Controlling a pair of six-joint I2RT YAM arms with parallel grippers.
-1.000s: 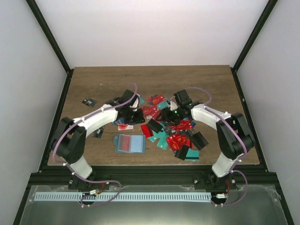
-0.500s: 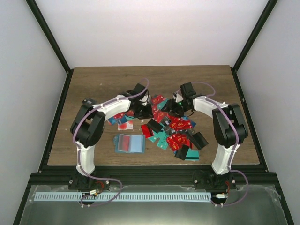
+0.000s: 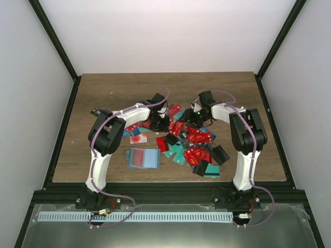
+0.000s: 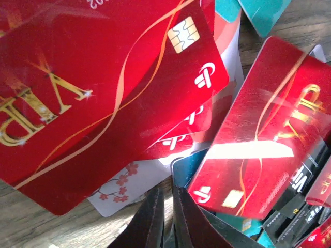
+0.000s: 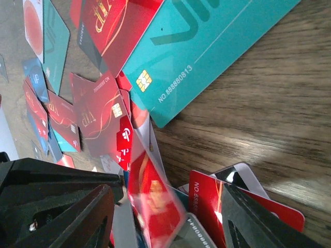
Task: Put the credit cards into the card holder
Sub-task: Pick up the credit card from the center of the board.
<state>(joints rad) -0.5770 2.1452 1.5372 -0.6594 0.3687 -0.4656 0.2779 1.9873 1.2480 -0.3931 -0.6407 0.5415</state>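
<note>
**Both arms low in the card heap, the holder lying apart**

In the top view, the left arm (image 3: 129,114) and the right arm (image 3: 227,111) reach into the heap of thin red, teal and white plastic credit cards (image 3: 191,139) at the centre of the brown wooden tabletop (image 3: 103,93). The small teal-blue bifold card holder (image 3: 143,158) lies open at the lower left of the heap, a little apart from it. The left jaws are almost closed over the glossy red cards (image 4: 103,93); the view is too close to tell whether a card edge is between them. The right jaws stand open around a tilted red card (image 5: 152,201). The risk, as I judge it: the flat cards overlap, so the jaws may pinch two together or slip off. The arms also work near each other and may collide.
</note>
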